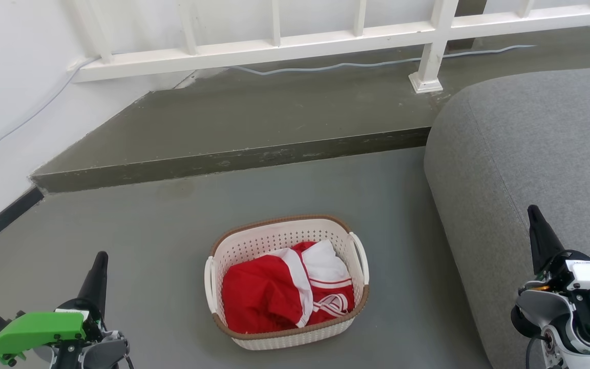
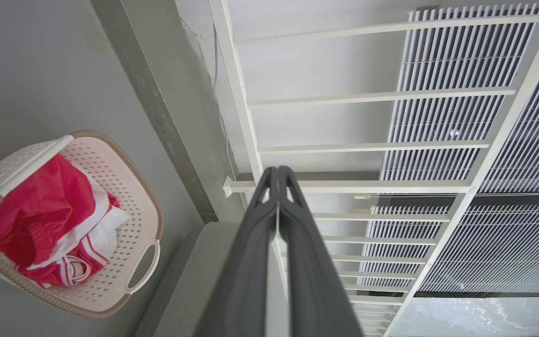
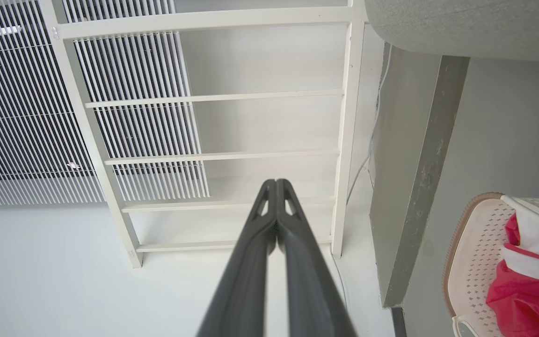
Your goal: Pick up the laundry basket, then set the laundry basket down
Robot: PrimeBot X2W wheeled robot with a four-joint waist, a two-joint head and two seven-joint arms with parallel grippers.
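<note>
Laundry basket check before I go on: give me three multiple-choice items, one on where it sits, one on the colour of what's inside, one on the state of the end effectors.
1. The laundry basket sits:
A. on the floor beside the grey sofa
B. on top of the sofa
C. up on the raised step

2. The clothing in it is:
A. blue
B. red and white
C. black

3. The left end effector and right end effector are:
A. both open
B. both clamped on the handles
C. both shut, clear of the basket

Answers:
1 A, the head view shows floor all round its base, with the sofa to its right.
2 B, red fabric with white panels and stripes.
3 C, each wrist view shows its end effector closed on nothing, with the basket off to one side.
</note>
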